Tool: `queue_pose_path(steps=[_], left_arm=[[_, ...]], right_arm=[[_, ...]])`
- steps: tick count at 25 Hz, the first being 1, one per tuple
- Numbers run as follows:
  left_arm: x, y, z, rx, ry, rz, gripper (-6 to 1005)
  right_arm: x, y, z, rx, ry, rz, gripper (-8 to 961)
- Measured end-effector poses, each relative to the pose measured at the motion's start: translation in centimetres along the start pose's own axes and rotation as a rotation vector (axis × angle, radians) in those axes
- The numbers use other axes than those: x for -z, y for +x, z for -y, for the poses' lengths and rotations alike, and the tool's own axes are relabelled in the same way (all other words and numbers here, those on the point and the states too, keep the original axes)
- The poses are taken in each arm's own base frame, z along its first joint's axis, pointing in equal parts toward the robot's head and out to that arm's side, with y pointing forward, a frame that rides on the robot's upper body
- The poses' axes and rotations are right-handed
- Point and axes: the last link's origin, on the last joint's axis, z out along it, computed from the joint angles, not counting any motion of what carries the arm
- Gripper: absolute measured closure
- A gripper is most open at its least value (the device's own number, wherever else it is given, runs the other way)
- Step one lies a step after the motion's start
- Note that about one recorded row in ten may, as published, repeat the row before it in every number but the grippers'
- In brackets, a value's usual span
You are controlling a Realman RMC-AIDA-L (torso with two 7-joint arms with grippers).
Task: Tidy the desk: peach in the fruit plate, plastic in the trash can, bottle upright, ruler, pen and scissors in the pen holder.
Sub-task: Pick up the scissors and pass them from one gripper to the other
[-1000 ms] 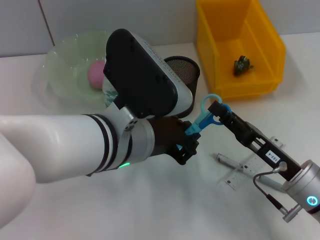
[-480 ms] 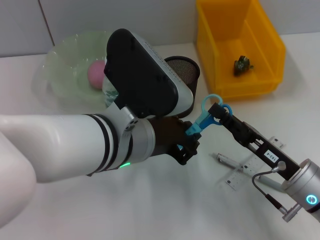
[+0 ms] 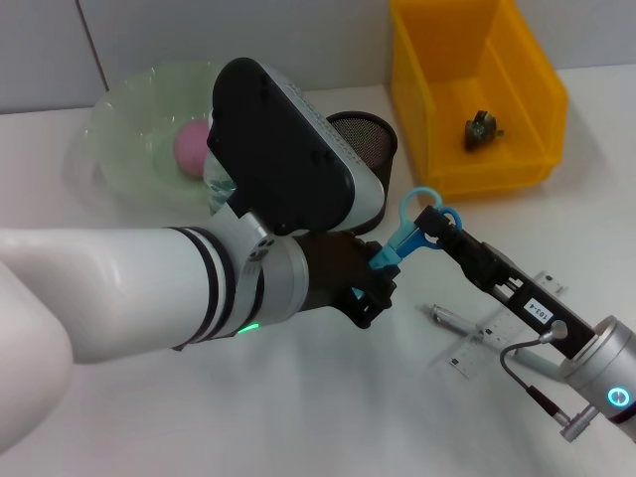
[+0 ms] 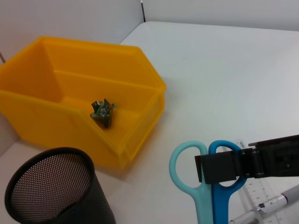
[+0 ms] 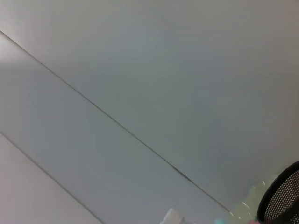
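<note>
Handing over mid-bench: right gripper (image 3: 434,221) clamps the scissors (image 3: 405,238); left gripper (image 3: 366,283) grip state unclear; release only once secured.

A small white label (image 3: 538,311) with dark characters sits on the right gripper (image 3: 437,227); the characters are too small to read.

White desk (image 3: 298,417) (grey wall (image 3: 298,40) behind)

Light is bright and even over my counter (image 3: 298,417); shadows are soft, and my right wrist view looks hazy.
</note>
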Motion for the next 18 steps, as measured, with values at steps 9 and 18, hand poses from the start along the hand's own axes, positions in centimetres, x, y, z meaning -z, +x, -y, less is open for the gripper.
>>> queue_pose_path(steps=[9, 18], left_arm=[[-0.12, -0.10, -0.19, -0.015, -0.006, 0.005, 749], [-0.11, 0.03, -0.47, -0.031, -0.013, 0.001, 707]], right_arm=[[0.04, 0.06, -0.13, 0.010, -0.012, -0.008, 871], [0.10, 0.20, -0.28, 0.011, -0.021, -0.017, 871]])
